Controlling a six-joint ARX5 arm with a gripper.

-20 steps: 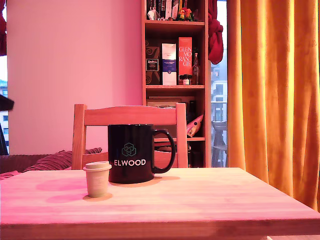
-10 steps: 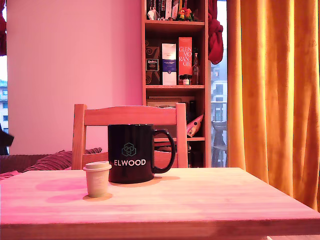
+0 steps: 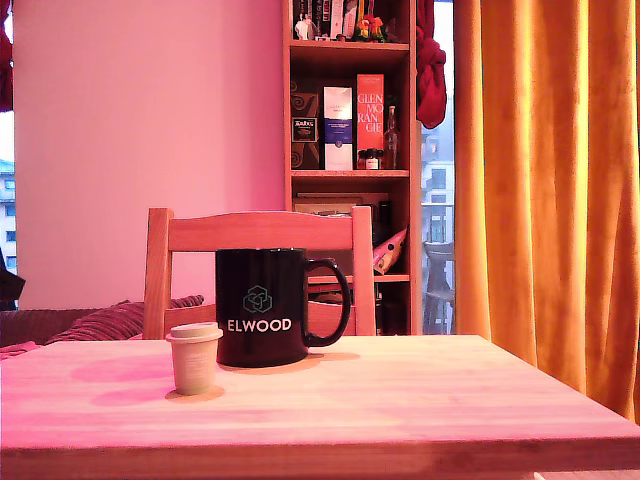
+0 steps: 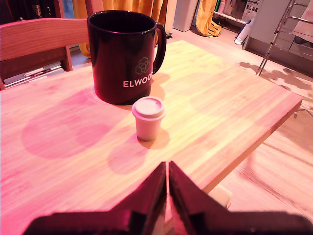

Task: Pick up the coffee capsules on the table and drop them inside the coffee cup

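The gripper [image 4: 167, 169] hangs empty with its jaws pressed together, short of the capsule [image 4: 148, 117]. The capsule stands upright on the bench [image 4: 234, 98], just beside the mug [image 4: 124, 54]. It looks light, rigid and tippable, so gripping the tapered body under the rim seems safest.

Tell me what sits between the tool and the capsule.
Nothing: in the wrist view only bare table lies between the shut tool and the upright capsule, with the mug beyond.
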